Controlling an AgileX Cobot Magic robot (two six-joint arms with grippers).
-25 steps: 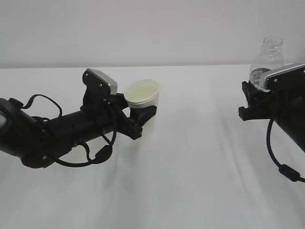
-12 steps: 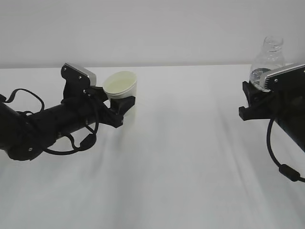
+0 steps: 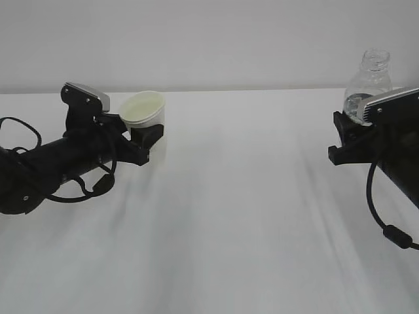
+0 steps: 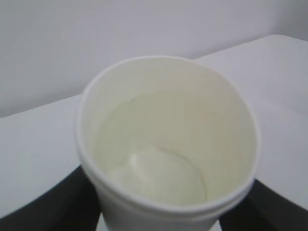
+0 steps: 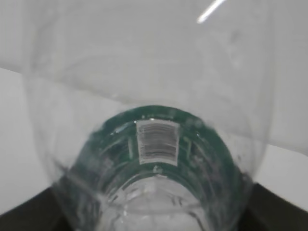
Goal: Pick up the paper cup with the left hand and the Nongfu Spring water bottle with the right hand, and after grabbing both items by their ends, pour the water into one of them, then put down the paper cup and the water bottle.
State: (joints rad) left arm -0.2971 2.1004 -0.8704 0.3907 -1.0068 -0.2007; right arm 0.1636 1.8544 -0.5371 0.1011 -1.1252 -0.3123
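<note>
The paper cup [image 3: 143, 111], water [image 4: 159, 173] inside, is clenched low by the left tool [image 3: 145, 134] and the Nongfu Spring water bottle [image 3: 368, 84] by the right tool [image 3: 347, 134], both upright so nothing is spilled.

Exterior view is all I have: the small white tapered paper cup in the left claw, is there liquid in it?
Observer: Yes. The left wrist view looks straight into the paper cup, and clear liquid sits in its cream-yellow bottom.
Operator: How full?
Observer: Low; most of the inner wall above the waterline is bare.
Operator: And the small clear ribbed plastic bottle on the right, what is hidden behind the claw?
Observer: Its dark green label band, seen through the clear wall of the bottle in the right wrist view, with the claw's black fingers at either side of it.
</note>
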